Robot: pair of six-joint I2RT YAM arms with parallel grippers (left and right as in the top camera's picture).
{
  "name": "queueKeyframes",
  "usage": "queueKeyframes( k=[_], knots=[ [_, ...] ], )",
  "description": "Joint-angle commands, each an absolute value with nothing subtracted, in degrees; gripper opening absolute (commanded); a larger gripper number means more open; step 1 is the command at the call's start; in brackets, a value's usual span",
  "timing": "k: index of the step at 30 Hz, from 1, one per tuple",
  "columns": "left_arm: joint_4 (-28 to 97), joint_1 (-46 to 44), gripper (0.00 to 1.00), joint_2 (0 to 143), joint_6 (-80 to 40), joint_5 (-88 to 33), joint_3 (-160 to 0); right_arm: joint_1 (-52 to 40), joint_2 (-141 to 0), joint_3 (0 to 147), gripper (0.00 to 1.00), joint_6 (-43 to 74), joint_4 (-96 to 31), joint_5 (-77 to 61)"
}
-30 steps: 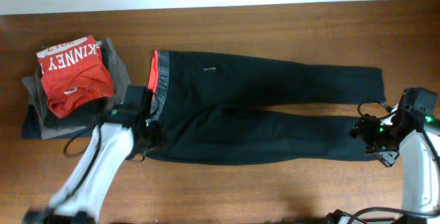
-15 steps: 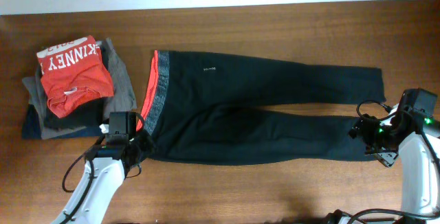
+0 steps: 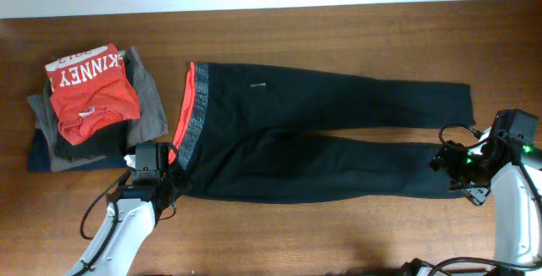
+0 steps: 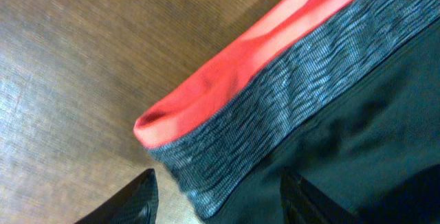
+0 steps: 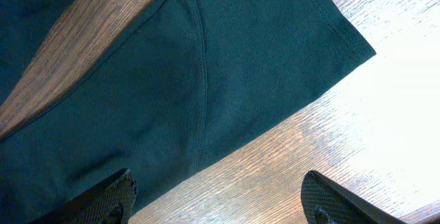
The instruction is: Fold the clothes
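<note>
Black soft knit: pants [image 3: 322, 136] spread flat across the middle of the wooden desk [image 3: 339, 39], waistband [image 3: 190, 115] to the left, both legs running right. Grey heathered ribbing on that band, fine and ridged, edged in smooth red-orange. Matte cloth below, with a stitched seam along the leg and a neat stitched hem [image 5: 337, 35].

At the waistband's near corner, left tool [image 4: 216, 203] spread wide, astride the band, gripping nothing. Over the near leg's hem corner, right tool [image 5: 220, 203] likewise spread wide and empty.

By judgement, several ways to go wrong. May pinch only the top layer at either end, since thin limp cloth parts easily, leaving the under layer behind and the fold lopsided. Could drag and wrinkle the whole garment if one end rises before the other. Might scrape fingertips on the wood if lowered too far. Near the left arm, a stack of folded garments [image 3: 148, 98] topped by a red shirt [image 3: 93, 94]: could get knocked by a wide swing.
</note>
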State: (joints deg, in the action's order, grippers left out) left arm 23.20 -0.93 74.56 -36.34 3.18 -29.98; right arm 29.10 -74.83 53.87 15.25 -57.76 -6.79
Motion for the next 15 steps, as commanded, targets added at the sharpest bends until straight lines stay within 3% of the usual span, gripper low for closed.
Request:
queueKeyframes(
  k=[1, 7, 9, 15],
  knots=[
    [22.5, -0.6, 0.56, 74.7, -36.9, 2.5, -28.2, 29.3, -74.0, 53.4, 0.81, 15.0, -57.6, -7.1],
    [21.1, -0.6, 0.56, 75.6, -36.9, 2.3, -28.1, 29.3, -74.0, 53.4, 0.82, 15.0, -57.6, -7.1],
    [20.1, -0.6, 0.44, 76.3, -36.9, 2.0, -28.1, 29.3, -74.0, 53.4, 0.82, 15.0, -57.6, -7.0],
    [18.0, -0.6, 0.29, 78.3, -36.9, 1.2, -28.1, 29.3, -74.0, 53.4, 0.81, 14.9, -57.6, -7.0]
  ],
)
